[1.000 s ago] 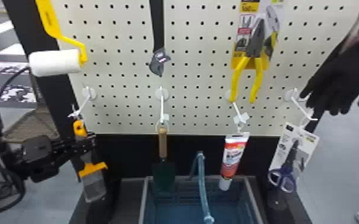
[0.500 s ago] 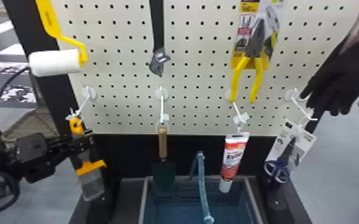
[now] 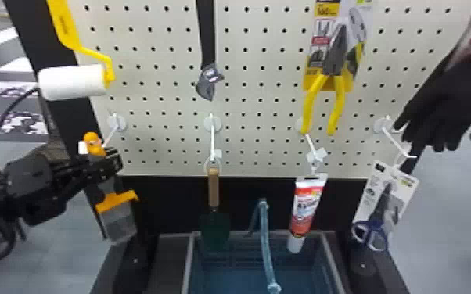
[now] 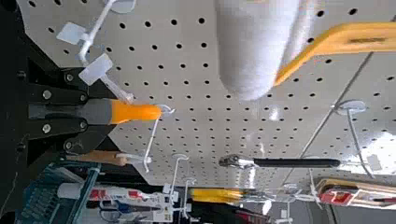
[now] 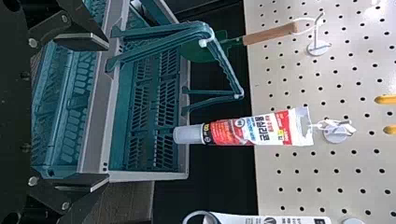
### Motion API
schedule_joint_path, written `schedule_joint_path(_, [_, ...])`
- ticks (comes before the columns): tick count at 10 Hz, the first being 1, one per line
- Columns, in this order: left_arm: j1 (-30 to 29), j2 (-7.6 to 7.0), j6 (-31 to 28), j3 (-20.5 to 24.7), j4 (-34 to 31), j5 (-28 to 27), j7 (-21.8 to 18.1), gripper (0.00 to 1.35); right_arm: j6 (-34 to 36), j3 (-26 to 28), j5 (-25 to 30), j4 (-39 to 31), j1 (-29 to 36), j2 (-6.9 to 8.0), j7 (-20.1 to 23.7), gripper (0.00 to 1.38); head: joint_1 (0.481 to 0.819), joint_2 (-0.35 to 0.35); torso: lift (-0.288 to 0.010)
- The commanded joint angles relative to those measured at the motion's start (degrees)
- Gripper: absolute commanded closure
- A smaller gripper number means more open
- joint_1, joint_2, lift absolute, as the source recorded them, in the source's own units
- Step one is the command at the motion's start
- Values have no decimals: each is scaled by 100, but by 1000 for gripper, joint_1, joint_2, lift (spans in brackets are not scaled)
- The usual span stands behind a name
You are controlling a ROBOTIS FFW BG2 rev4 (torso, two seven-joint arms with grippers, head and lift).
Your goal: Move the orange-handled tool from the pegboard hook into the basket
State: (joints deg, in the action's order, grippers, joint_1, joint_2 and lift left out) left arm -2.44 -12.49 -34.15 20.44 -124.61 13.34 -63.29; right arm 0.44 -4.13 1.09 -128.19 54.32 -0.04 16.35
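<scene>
While the left pincer has risen pinching the orange-handled tool, perhaps still hooked, the right pincer stands spread.

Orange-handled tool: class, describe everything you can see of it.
The orange-handled tool has a plastic-looking handle, orange at its tip and grey below, a wide orange collar and a broad, flat grey blade. The left claw is shut on the handle. It slants, blade lowermost, left of the basket in the head view. Its tip is by the white hook; contact is unclear.
</scene>
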Motion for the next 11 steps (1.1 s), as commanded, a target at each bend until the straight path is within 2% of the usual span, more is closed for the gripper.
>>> schedule_joint_path(1, [-54,36,-13,65,-203,108,45,1168,0,0,-30,28,-2,4,0,285,549,0,-100])
schedule_joint_path(2, [-153,54,-13,83,-315,240,159,1168,0,0,-30,28,-2,4,0,285,549,0,-100])
schedule_joint_path(5, [-1076,238,444,100,-414,1593,1074,1170,0,0,-39,57,-27,4,0,285,549,0,-100])
schedule_joint_path(7, [-1580,397,883,47,-358,2156,1372,1170,0,0,-48,71,-39,10,0,285,549,0,-100])
schedule_joint_path(8, [-1642,449,1200,-58,-175,2340,1390,1170,0,0,-48,71,-39,10,0,285,549,0,-100])
schedule_joint_path(10, [-1678,414,2114,-761,711,3210,1407,1170,0,0,-48,85,-51,10,0,285,549,0,-100])
schedule_joint_path(11, [-1740,458,2369,-1016,922,3404,1451,1168,0,0,-48,85,-51,10,0,285,549,0,-100])
